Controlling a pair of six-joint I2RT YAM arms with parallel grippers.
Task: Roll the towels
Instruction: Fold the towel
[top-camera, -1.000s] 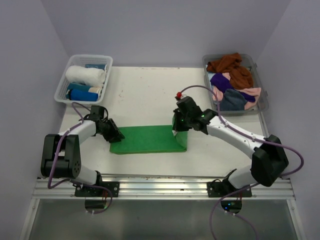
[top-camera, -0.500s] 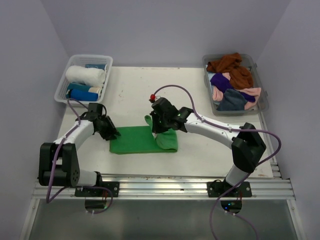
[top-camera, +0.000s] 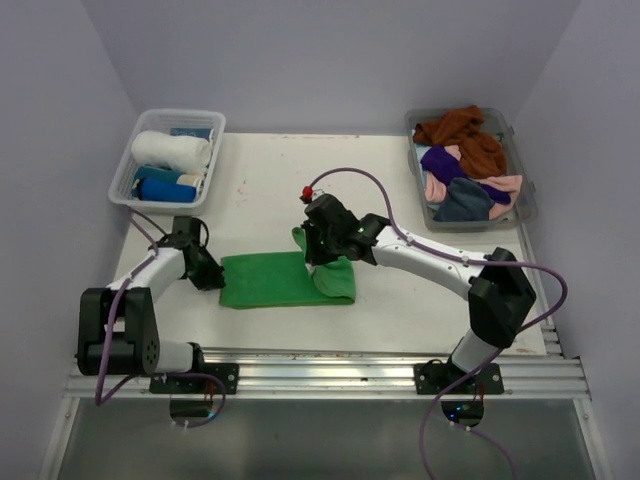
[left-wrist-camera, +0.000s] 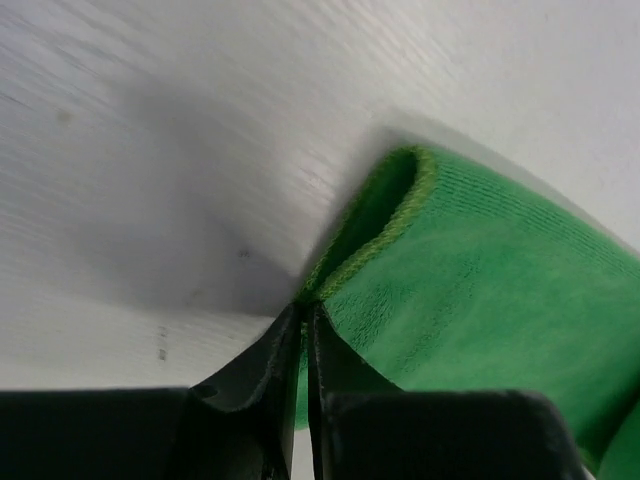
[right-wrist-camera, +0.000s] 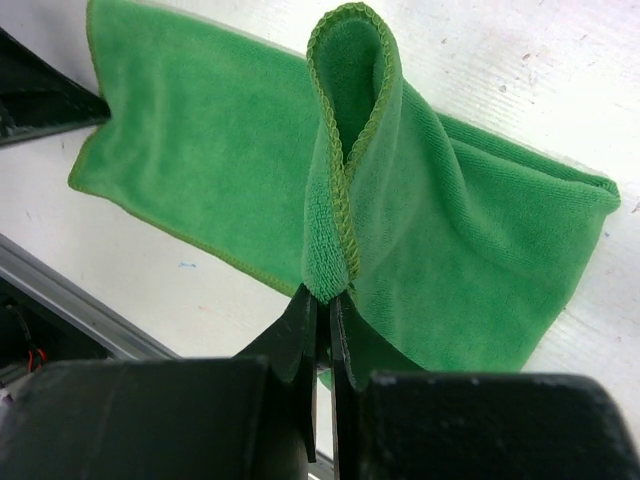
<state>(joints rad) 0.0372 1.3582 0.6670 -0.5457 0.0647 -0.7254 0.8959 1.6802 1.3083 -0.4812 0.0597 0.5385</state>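
The left gripper (left-wrist-camera: 305, 318) has just closed down on the green towel (top-camera: 265, 282), pinching the hem at its tips. The right gripper (right-wrist-camera: 322, 300), clamped on the far end, has carried that end back over the flat cloth beneath it. The towel lies between the two grippers, one end anchored, so rolling can likely begin.

White table (top-camera: 270, 190) between pale lilac walls (top-camera: 330, 60), aluminium rail (top-camera: 330, 375) along its near edge
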